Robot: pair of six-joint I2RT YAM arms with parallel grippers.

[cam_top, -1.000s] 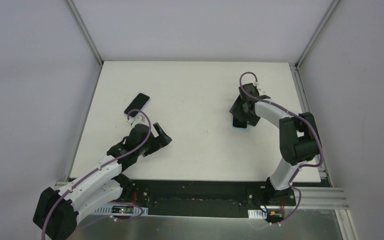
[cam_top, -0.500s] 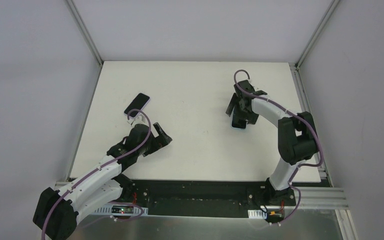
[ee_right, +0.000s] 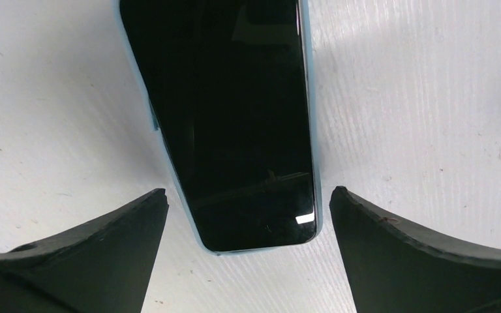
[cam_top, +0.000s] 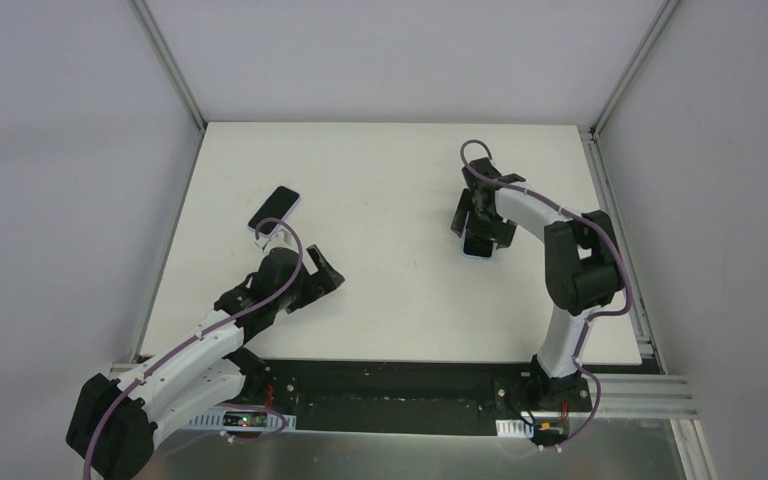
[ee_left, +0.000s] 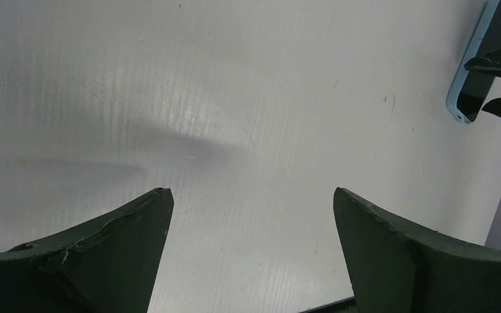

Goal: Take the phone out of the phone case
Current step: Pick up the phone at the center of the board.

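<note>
Since a second ago the right arm has tucked its elbow inward, and its gripper (cam_top: pixel 479 222) has slid slightly toward the far end of the phone case (cam_top: pixel 477 249), fingers spreading fully. That gripper hangs wide open with nothing in it, a finger on either side of the phone (ee_right: pixel 248 117), whose dark glossy face sits inside the light blue rim. Case and phone lie flat on the white tabletop (cam_top: pixel 390 310), right of centre. Over on the left, the left gripper (cam_top: pixel 322 275) is wide open too, empty, near another dark handset (cam_top: pixel 274 210)
</note>
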